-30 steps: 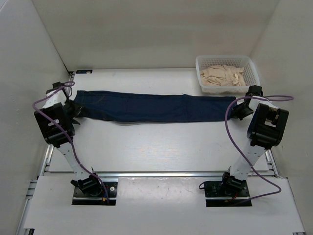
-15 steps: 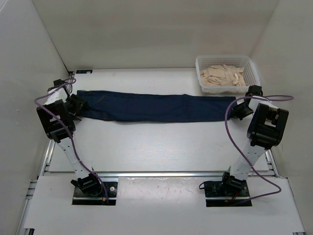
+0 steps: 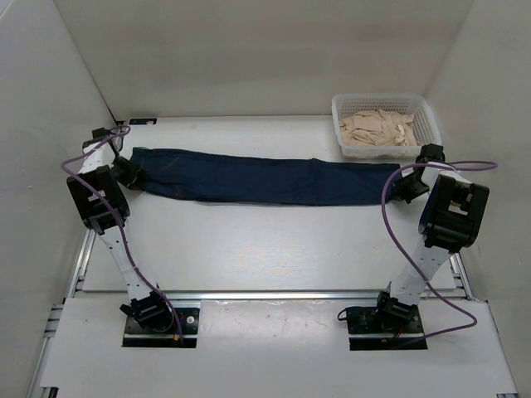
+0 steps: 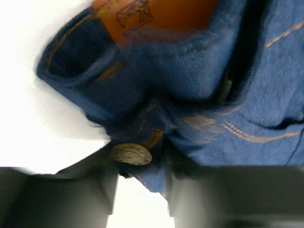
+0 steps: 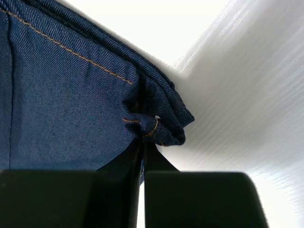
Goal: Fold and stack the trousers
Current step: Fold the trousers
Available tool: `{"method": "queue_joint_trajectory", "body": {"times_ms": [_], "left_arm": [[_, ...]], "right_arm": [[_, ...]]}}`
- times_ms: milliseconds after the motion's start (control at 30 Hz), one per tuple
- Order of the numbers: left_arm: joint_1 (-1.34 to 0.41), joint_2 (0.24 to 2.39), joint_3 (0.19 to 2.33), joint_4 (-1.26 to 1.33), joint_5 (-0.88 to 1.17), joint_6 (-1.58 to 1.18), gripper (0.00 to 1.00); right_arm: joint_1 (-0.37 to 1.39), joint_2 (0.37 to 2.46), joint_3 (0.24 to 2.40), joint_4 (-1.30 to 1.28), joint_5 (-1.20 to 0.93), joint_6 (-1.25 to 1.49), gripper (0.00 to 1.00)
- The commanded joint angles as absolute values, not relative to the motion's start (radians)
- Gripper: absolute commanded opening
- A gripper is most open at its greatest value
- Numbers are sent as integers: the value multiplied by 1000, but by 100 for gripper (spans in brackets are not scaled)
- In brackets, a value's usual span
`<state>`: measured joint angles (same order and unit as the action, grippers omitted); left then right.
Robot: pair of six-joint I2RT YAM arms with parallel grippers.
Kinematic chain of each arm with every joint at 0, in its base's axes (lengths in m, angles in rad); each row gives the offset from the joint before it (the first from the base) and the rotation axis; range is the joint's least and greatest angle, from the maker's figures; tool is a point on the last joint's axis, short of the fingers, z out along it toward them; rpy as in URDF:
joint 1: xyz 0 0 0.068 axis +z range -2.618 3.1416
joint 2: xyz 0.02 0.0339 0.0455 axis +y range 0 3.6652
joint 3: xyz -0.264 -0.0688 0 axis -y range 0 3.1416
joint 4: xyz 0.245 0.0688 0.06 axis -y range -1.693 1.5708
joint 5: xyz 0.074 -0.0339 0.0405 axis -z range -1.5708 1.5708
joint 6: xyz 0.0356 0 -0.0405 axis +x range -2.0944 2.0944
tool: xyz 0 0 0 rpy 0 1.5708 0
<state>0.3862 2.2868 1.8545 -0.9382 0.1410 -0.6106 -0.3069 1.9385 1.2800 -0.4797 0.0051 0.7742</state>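
Stretching left to right across the table (image 3: 265,249), the trousers (image 3: 265,180) lie flat, with the waist at the left gripper (image 3: 131,172) and the cuffs at the right gripper (image 3: 405,187). Left wrist: jaws half apart, waistband and button (image 4: 131,154) bunched between them; a firm grip cannot be told. Right wrist: jaws closed, pinching the hem (image 5: 161,128).

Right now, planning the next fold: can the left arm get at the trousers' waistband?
Likely yes: the left gripper sits at the waistband of the trousers, denim and button between its jaws; nothing blocks it.
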Motion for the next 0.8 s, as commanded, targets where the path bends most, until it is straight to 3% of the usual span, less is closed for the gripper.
{"method": "queue_joint_trajectory", "body": {"times_ms": [0, 33, 67, 233, 467, 567, 767], "left_arm": [[380, 2351, 1891, -925, 133, -580, 38], [380, 2352, 1901, -925, 133, -580, 20], [380, 2352, 1911, -937, 133, -580, 10], [390, 2313, 2000, -986, 98, -566, 10], [431, 2243, 2289, -1097, 98, -548, 10], [440, 2192, 2261, -1108, 129, -558, 10], [451, 2053, 1985, -1059, 95, -548, 10]], "right_arm": [[-301, 1957, 1308, -517, 34, 755, 0], [-301, 1957, 1308, -517, 34, 755, 0], [-301, 1957, 1318, -517, 34, 755, 0], [-301, 1921, 1330, -526, 34, 755, 0], [-301, 1878, 1477, -621, 64, 746, 0], [-301, 1844, 1488, -630, 74, 746, 0], [-301, 1674, 1349, -630, 104, 755, 0]]}}
